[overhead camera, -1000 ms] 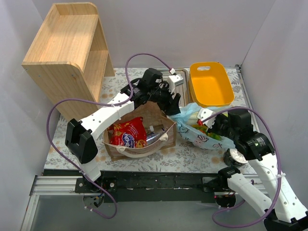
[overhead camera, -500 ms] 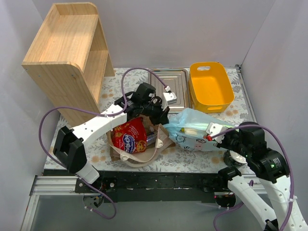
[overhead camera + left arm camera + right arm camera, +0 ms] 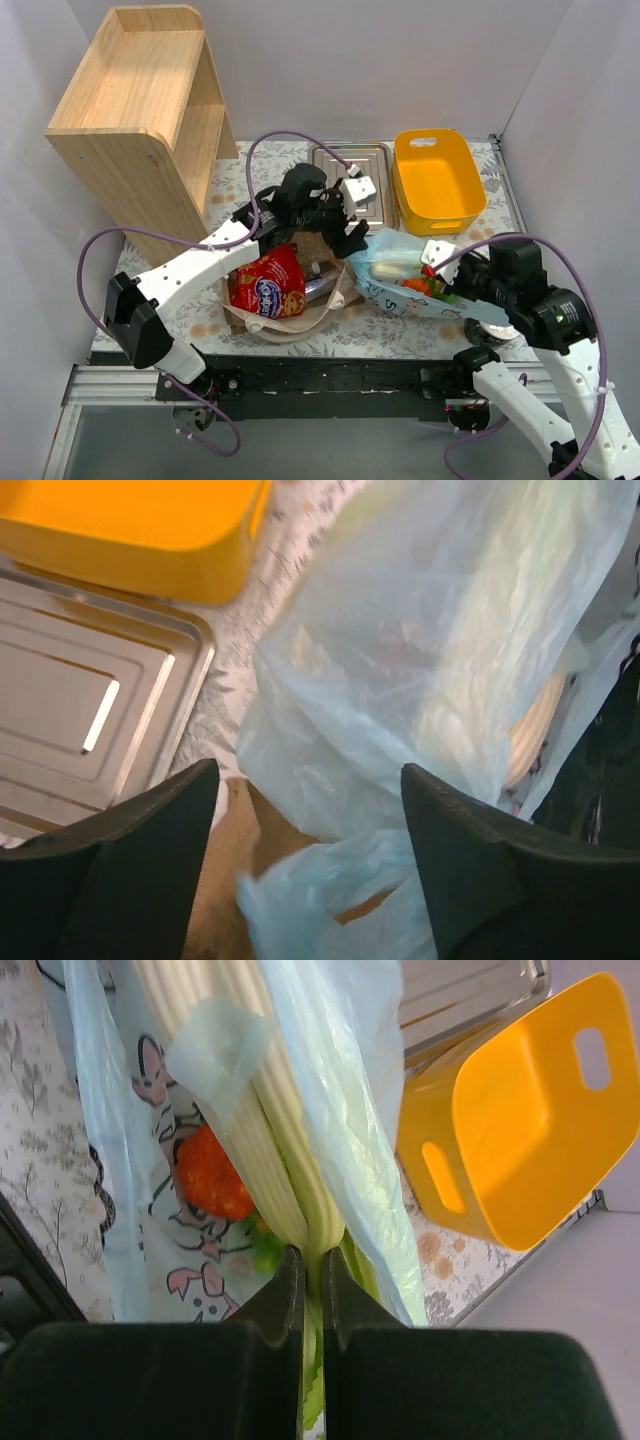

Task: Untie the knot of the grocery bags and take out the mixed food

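The light-blue plastic bag [image 3: 400, 280] lies right of the brown paper carrier [image 3: 290, 312], which holds a red crisp packet [image 3: 266, 285]. My left gripper [image 3: 350, 228] hovers open at the blue bag's left end. In the left wrist view its fingers [image 3: 130, 865] stand wide apart around a loose bunch of blue film [image 3: 330, 890], touching none of it; I cannot make out the knot. My right gripper [image 3: 312, 1260] is shut on the green end of the pale leek [image 3: 265, 1140] inside the bag [image 3: 150, 1220]. An orange pumpkin [image 3: 210, 1175] lies beside the leek.
A steel tray [image 3: 350, 168] and a yellow tub [image 3: 435, 180] stand at the back right. A wooden shelf [image 3: 140, 110] fills the back left. The right arm's base sits close to the blue bag's right end.
The left gripper closed at the bag's left end just under a second ago and now stands open again, slightly further back. The blue bag has shifted and lies flatter. The right gripper stayed shut.
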Controlling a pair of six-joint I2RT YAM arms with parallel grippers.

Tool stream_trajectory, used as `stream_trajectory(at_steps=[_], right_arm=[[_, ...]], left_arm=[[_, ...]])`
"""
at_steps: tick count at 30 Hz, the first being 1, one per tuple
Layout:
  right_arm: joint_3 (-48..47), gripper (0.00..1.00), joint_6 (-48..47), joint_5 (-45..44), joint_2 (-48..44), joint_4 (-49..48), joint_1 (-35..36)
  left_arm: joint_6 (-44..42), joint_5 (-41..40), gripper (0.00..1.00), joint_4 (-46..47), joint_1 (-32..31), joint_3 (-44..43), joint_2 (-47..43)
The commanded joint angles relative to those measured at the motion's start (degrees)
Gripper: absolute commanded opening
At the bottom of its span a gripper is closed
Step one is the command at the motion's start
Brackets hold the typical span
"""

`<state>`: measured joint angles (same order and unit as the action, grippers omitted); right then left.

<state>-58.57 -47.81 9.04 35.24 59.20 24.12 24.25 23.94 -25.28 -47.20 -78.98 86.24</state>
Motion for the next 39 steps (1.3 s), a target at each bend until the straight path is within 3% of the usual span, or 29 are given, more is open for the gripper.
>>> stream_trajectory(at_steps=[1,3,7,12,15,16,19,23,30,39], right_arm=[[-7.78,0.01,5.97,3.79,2.98,-7.61,0.14],[-9.54,0.01,9.04,4.93,3.43,-7.78,0.05],[-12.00,0.01,12.13,8.09,3.25,-6.21,-0.74],[-20.33,0.01,17.46,15.90,5.44,-2.95,-0.74],[-24.91,0.01,21.70,18.47,8.95,-4.70,-0.74],[-27.54,0.01,23.10,18.38,10.01,-5.58,-0.74],[-32.20,0.01,24.69,15.23,14.32,-12.68,-0.74],[-34.07,0.01,25.31,10.93,21.25,-28.20,-0.74],[-34.59,0.01,22.42,11.79,35.14,-49.68,-0.74],[-42.31,0.01,19.07,11.00,57.64,-63.06,2.94]], left_arm=[[3.87,-3.90,0.78,3.13,2.11,-10.11,0.07],[5.19,-3.99,0.84,3.13,3.34,-13.46,0.51],[8.44,-6.53,0.89,3.74,4.75,-20.76,1.39],[6.78,-10.32,0.94,4.45,6.06,-23.85,1.56],[6.78,-14.09,0.94,5.23,7.73,-25.08,1.83],[6.86,-19.23,0.94,6.63,7.91,-25.08,1.74],[6.51,-29.96,0.95,10.58,9.14,-26.13,1.04],[3.44,-35.62,0.95,14.28,13.35,-27.63,-0.19],[0.71,-35.99,0.96,16.22,15.56,-25.17,-5.81],[-1.14,-36.08,0.98,17.28,17.14,-17.80,-12.75]])
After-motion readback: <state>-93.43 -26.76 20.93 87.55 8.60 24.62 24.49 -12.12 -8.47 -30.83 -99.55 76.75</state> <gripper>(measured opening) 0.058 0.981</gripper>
